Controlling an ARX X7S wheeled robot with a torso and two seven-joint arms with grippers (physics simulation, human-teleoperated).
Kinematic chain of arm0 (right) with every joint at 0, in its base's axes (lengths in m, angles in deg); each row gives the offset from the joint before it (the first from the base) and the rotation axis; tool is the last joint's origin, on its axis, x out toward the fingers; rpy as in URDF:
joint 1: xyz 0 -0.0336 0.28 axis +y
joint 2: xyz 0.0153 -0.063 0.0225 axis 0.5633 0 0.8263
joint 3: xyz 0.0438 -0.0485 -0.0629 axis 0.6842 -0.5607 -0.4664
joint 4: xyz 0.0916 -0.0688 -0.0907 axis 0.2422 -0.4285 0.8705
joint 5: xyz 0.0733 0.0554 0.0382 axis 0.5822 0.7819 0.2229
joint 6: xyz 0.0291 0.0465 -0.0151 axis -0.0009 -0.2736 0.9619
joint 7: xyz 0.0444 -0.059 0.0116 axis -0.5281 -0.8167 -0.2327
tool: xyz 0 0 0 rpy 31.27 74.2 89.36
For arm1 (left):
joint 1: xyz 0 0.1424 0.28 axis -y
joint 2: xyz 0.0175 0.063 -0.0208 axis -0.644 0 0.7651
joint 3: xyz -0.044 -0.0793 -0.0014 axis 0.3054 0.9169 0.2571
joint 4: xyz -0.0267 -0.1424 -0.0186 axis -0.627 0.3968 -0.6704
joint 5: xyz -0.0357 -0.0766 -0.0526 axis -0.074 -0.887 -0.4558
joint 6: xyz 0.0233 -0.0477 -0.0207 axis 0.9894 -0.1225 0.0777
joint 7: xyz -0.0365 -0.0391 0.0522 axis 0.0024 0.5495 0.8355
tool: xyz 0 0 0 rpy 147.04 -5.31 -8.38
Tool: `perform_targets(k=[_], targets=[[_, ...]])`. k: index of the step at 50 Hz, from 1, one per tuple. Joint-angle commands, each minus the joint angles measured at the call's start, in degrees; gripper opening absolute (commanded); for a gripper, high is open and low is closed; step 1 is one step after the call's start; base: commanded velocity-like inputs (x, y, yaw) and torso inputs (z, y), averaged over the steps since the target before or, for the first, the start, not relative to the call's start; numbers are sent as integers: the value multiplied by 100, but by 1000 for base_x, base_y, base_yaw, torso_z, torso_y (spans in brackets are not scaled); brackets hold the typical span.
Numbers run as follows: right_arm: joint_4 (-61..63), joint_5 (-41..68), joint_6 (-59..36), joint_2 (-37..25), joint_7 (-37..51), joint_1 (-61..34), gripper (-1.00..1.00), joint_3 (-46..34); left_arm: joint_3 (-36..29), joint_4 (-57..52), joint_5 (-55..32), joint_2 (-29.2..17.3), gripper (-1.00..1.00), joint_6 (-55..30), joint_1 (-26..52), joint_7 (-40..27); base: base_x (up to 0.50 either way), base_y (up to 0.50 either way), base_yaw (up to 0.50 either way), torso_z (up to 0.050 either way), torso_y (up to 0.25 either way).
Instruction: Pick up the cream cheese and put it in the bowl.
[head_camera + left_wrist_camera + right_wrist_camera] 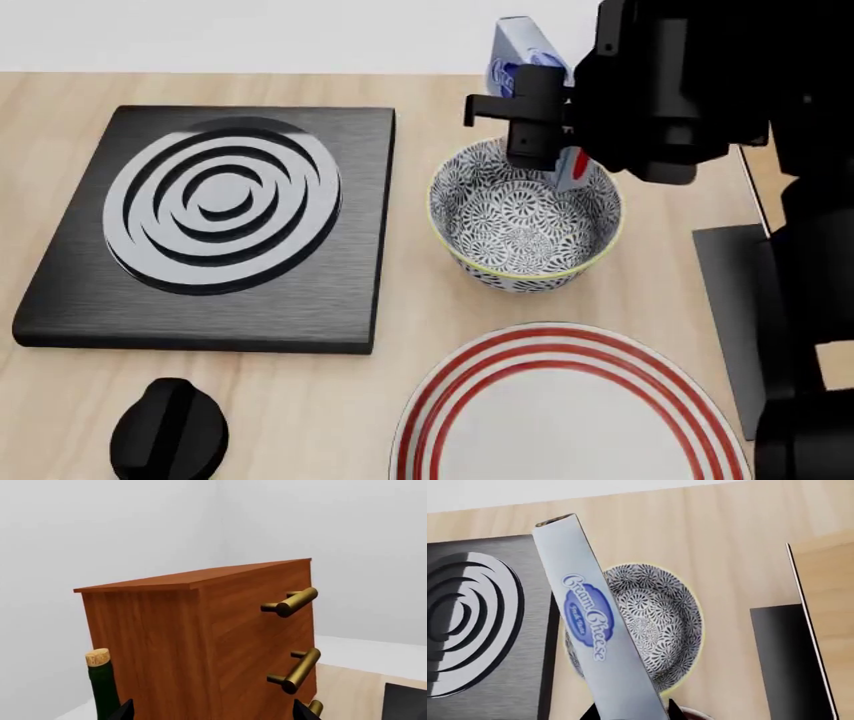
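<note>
Pale blue-grey cardboard, a small rectangular box of cream cheese (523,48) with a dark blue oval logo and white script, hangs in the air above the table. The robot's black right gripper (541,125) is clamped on one end of it. In the right wrist view the box (594,625) runs lengthwise away from the fingers (672,709), so its long axis follows the line of the gripper, and its free end reaches out over the far side of the bowl.

Directly below sits the small deep round bowl (526,217), patterned all over in black-and-white flowers with a thin yellow-green rim. Seen from the head camera, the gripper hovers over the bowl's far rim, slightly towards its right side. The box is clear of the bowl, not touching it. My reading is that the carry is nearly finished, and that what remains is to bring the box over the bowl's hollow and let go.

The left arm is far from all this. Its wrist camera looks at a reddish-brown wooden cabinet (200,645) with brass handles and a green corked bottle (103,687); only two dark fingertips (123,711) show, set wide apart, holding nothing.

The surface is a light wooden tabletop (400,375). On it lie a black square stove plate (214,225) with silver rings, a black knob (167,432) and a wide white plate (567,410) with red rings. Plain white walls stand behind.
</note>
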Motion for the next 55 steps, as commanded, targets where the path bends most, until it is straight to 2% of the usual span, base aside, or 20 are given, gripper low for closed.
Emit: perform_targets(k=[1, 12, 33, 42, 55], targets=[[-172, -161, -335, 34, -133, -164, -100, -117, 3, 25, 14, 13, 100, 50, -12, -3, 0, 0, 0, 0, 0], [-328, -366, -548, 128, -314, -330, -100, -421, 9, 18, 8, 11, 100, 56, -9, -11, 0, 0, 0, 0, 1], [-1600, -1612, -497, 838, -2345, -921, -100, -1790, -5, 33, 4, 7, 100, 70, 21, -24, 0, 0, 0, 0, 0], [-1617, -2368, -632, 921, -2741, -868, -100, -1500, -7, 26, 5, 1, 100, 53, 31, -43, 0, 0, 0, 0, 1], [-1619, -4190, -806, 1112, -3420, -689, -100, -306, -8, 23, 13, 5, 100, 74, 17, -52, 0, 0, 0, 0, 0]])
